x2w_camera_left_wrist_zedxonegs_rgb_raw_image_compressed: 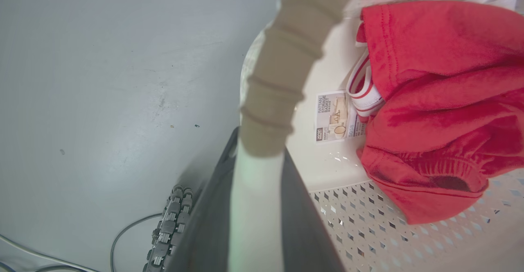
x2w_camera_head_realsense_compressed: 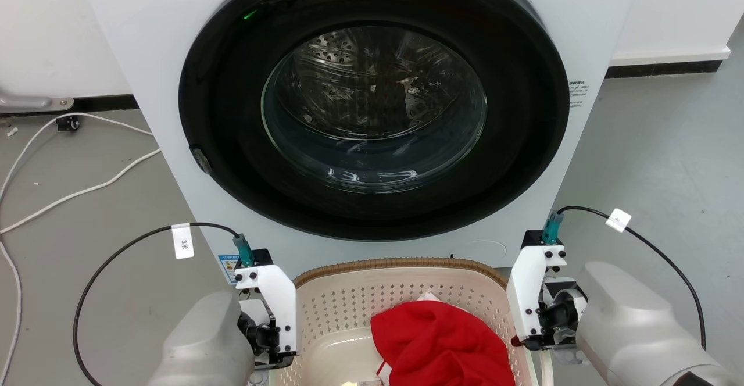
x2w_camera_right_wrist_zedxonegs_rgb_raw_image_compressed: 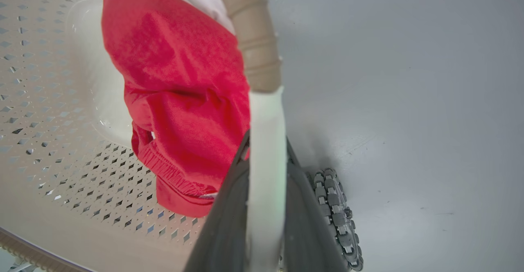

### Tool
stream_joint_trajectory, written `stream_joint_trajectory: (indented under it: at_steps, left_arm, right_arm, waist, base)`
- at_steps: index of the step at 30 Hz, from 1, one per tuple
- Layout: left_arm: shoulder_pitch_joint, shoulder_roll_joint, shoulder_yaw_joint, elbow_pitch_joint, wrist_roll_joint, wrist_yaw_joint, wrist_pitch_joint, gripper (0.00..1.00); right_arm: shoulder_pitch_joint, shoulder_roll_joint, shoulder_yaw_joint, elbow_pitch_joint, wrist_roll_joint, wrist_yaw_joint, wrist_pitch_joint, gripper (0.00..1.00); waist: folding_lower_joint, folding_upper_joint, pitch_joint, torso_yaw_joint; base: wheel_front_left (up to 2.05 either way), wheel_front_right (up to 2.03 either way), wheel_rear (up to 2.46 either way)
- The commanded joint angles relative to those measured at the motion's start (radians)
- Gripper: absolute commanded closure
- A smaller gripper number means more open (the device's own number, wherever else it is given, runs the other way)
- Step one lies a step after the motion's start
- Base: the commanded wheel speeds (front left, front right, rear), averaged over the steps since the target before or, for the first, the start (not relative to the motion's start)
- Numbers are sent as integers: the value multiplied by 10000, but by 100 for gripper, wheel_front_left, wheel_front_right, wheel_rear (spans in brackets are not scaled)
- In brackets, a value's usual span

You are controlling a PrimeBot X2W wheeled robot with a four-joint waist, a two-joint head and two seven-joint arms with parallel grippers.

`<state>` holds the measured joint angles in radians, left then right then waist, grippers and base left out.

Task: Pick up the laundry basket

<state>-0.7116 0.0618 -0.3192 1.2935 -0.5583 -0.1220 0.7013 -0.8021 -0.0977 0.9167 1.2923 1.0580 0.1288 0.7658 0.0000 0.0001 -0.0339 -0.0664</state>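
The laundry basket (x2w_camera_head_realsense_compressed: 395, 265), cream with a brown woven-look rim, stands on the floor right before the washing machine. A red garment (x2w_camera_head_realsense_compressed: 442, 345) lies in it over a bit of white cloth. My left gripper (x2w_camera_head_realsense_compressed: 273, 339) is at the basket's left side and my right gripper (x2w_camera_head_realsense_compressed: 535, 328) at its right side, both pointing down. In the left wrist view the left gripper (x2w_camera_left_wrist_zedxonegs_rgb_raw_image_compressed: 260, 157) has its dark fingers shut on the cream handle of the basket (x2w_camera_left_wrist_zedxonegs_rgb_raw_image_compressed: 409, 239). The right gripper (x2w_camera_right_wrist_zedxonegs_rgb_raw_image_compressed: 267, 149) likewise clamps the other handle of the basket (x2w_camera_right_wrist_zedxonegs_rgb_raw_image_compressed: 61, 100).
The white washing machine (x2w_camera_head_realsense_compressed: 587, 20), its round dark door (x2w_camera_head_realsense_compressed: 372, 113) shut, rises just behind the basket. White cables (x2w_camera_head_realsense_compressed: 70, 194) trail over the grey floor at the left. My own base wheels (x2w_camera_left_wrist_zedxonegs_rgb_raw_image_compressed: 168, 231) (x2w_camera_right_wrist_zedxonegs_rgb_raw_image_compressed: 335, 214) sit near the basket. A paper label (x2w_camera_left_wrist_zedxonegs_rgb_raw_image_compressed: 333, 116) lies on the basket's bottom.
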Motion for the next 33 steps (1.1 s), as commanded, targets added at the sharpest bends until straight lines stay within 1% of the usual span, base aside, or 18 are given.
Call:
stream_joint_trajectory:
  at_steps: [1, 33]
  left_arm:
    - [66, -201, -34, -73, -112, -78, 10, 100]
    - [57, -235, -602, -79, -747, -114, 91, 100]
  right_arm:
    - [27, 212, 13, -88, 26, 35, -77, 100]
    - [79, 250, 27, -90, 230, 37, -410, 100]
  waist:
    - [0, -1, -8, 1]
    - [0, -1, 0, 44]
  base:
    - [0, 0, 0]
    - [0, 0, 0]
